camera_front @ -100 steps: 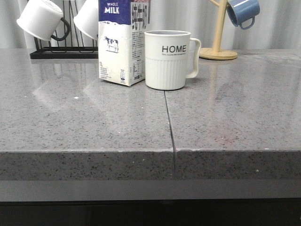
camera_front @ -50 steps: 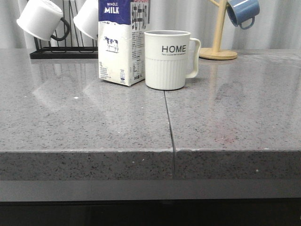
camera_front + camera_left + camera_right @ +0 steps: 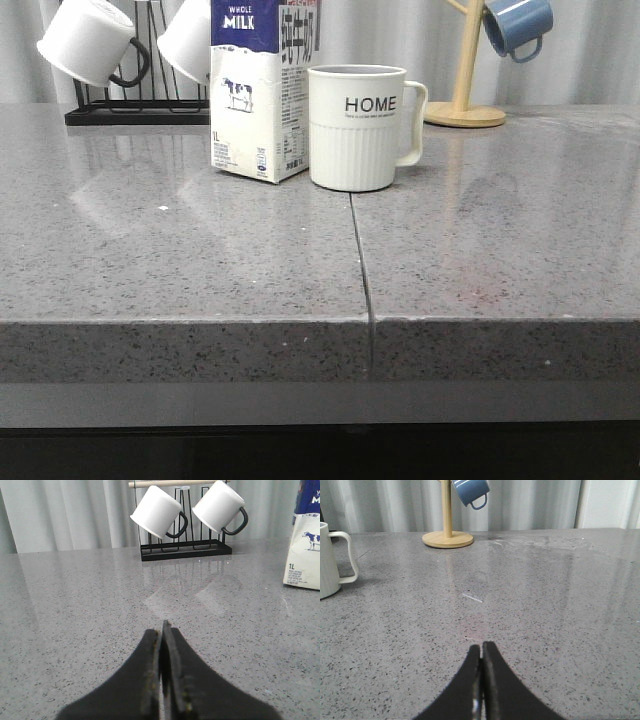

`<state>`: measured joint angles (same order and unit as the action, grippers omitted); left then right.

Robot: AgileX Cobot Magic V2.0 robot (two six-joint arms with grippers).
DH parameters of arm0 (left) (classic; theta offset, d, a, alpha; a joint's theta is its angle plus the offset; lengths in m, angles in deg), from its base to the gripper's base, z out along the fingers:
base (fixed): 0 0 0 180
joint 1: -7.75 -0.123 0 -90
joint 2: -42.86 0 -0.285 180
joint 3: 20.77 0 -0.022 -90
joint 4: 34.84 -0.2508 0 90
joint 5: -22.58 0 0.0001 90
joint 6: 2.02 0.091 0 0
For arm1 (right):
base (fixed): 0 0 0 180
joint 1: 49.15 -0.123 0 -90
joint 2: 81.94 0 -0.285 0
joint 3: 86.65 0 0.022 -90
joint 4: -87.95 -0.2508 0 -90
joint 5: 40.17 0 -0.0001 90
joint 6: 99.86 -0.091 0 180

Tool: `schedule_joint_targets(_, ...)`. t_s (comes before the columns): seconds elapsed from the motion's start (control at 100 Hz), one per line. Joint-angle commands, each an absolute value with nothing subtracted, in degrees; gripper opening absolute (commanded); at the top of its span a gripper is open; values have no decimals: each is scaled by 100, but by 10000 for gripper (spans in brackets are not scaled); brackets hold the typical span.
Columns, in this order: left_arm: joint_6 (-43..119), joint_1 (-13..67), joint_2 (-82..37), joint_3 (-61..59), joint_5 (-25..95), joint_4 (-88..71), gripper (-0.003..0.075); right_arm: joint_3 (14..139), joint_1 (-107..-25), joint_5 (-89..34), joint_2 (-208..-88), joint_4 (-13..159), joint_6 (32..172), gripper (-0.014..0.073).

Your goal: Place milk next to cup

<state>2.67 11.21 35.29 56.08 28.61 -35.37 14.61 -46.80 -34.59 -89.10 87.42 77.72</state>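
Milk already beside cup

Both claws, left claw (image 3: 161,680) and right claw (image 3: 481,685), sit pressed together and empty above the counter (image 3: 200,270). Well ahead of them, the milk (image 3: 262,90) stands upright just beside the cup (image 3: 358,127), so the task looks finished. Only the front view shows both together; each wrist view catches one.

Four mugs (image 3: 357,127) — one carton (image 3: 262,90).
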Motion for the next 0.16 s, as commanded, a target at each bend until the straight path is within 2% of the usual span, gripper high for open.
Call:
schedule_joint_targets(0.0,206,1115,3704,5877,2455,-3533,-20,1507,-4655,-3943,-8805,8718,7831,-58)
schedule_joint_targets(0.15,206,1115,3704,5877,2455,-3533,-20,1507,-4655,-3943,-8805,8718,7831,-58)
